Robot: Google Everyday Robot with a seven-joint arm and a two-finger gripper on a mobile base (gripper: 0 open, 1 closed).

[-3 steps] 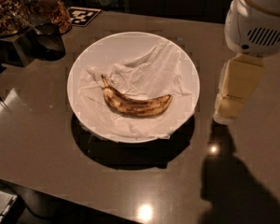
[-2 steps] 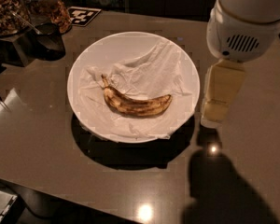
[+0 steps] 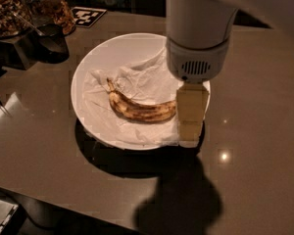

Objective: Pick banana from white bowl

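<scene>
The banana (image 3: 139, 109), yellow with heavy brown mottling and a dark stem at its left end, lies curved on crumpled white paper in the white bowl (image 3: 100, 58). The bowl sits on a dark brown table. My gripper (image 3: 190, 133) hangs from the white arm over the bowl's right rim. Its pale fingers (image 3: 191, 111) point down just right of the banana's right tip, well above it.
Dark jars of nuts (image 3: 10, 9) stand at the back left, with a black scoop (image 3: 49, 40) beside them. A black-and-white marker tag (image 3: 87, 16) lies behind the bowl. The table's front edge (image 3: 63, 202) runs across the lower left.
My arm and gripper have moved left from beside the bowl to over its right rim, well above the banana's tip. The banana and bowl have not moved.
</scene>
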